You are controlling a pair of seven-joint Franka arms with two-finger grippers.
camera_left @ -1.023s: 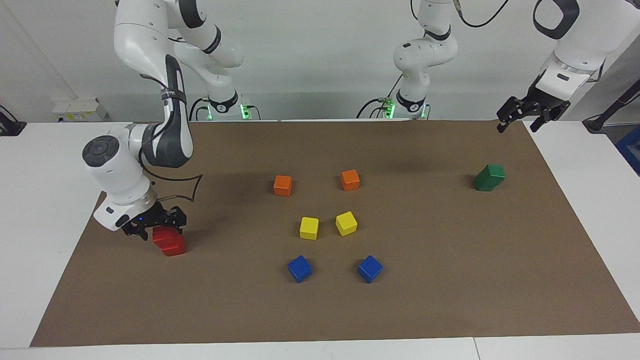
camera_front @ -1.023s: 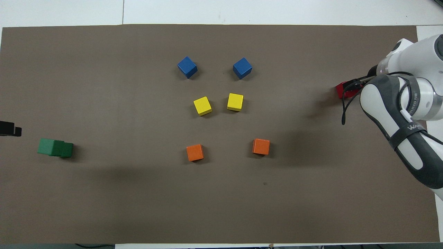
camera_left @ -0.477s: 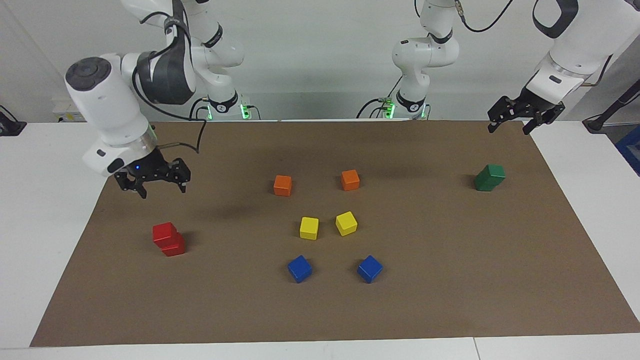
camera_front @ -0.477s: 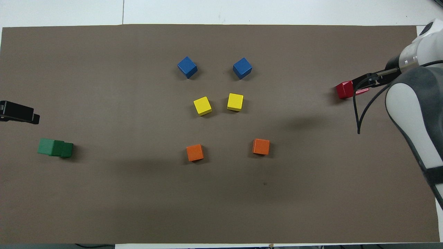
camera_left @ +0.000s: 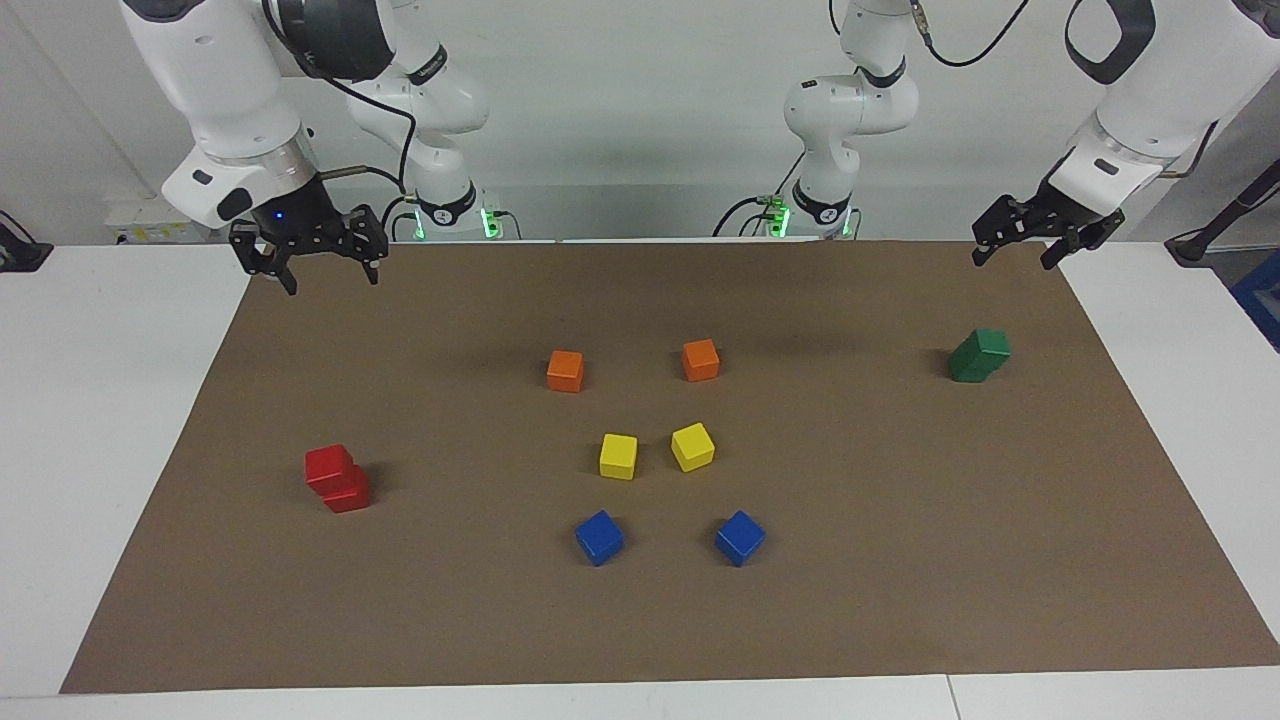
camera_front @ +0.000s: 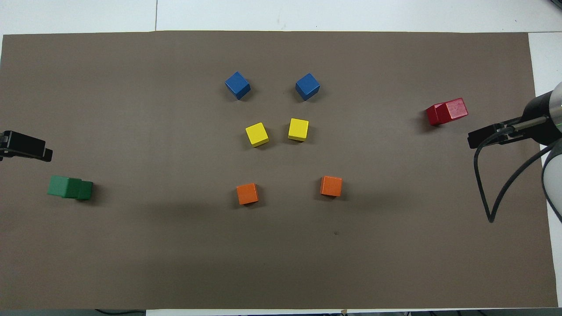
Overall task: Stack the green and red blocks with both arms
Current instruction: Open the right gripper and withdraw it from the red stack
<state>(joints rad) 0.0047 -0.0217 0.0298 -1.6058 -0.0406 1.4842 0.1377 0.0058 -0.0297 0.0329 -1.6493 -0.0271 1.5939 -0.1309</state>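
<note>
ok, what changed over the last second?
Right tool rose from the red stack, open and empty, back toward its base. Left tool drifted slightly, open. Red stack, green stack and other cubes unmoved.

red blocks (camera_left: 337,478): stacked, right arm's end | green blocks (camera_left: 979,355): stacked, left arm's end

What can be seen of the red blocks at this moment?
The red blocks are two bright, matte cubes of equal size, stacked one on the other. The top cube sits slightly offset from the lower one, so the stack is not flush. It stands on the brown mat toward the right arm's end of the table, apart from the other cubes. Nothing touches it but the mat; the right gripper is open, raised well clear of it.
</note>
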